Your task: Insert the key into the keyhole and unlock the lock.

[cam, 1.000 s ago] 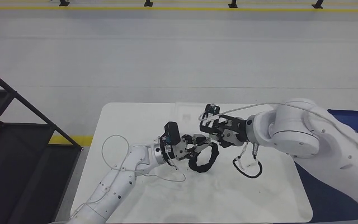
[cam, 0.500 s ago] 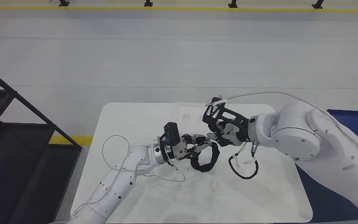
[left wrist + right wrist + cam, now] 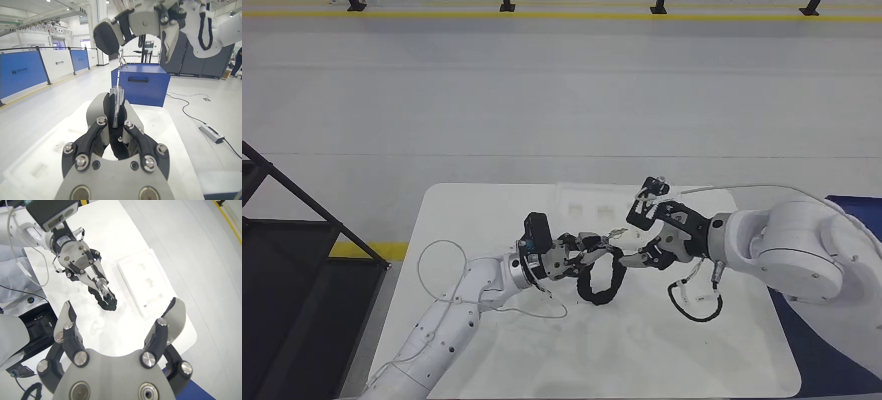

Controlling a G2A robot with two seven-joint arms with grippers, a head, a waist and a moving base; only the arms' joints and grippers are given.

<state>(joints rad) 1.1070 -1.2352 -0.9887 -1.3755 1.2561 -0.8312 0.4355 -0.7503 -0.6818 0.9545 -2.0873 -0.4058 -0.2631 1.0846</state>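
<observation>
- Since a second ago the right gripper (image 3: 122, 308) has drawn back from the black cable lock with a chrome cylinder head (image 3: 117, 100) toward its own side of the white table (image 3: 472, 230). Its wrist has also turned slightly. The left gripper (image 3: 114, 106) has shifted only slightly, with the same load.
- The left gripper's jaws are closed tight on the lock's chrome head. It holds the lock up off the table, with the cylinder's end facing the other arm.
- The right gripper's fingers are spread wide and hold nothing. It hangs near the key's outer end but apart from it.
- The small silver key on a wire ring (image 3: 118, 75) stands out of the cylinder's end, so insertion looks done.
- By my judgement the turn and the freeing of the cable are still left. In the top view the black loop seems joined to the head, so the lock is probably not open yet. That joint is too small to be sure.
- The keyhole is covered by the key, the lower cylinder sits between the pads, and part of the cable lies behind the left gripper.
- A white foam tray with recesses (image 3: 147, 285) lies on the table just beyond the lock.
</observation>
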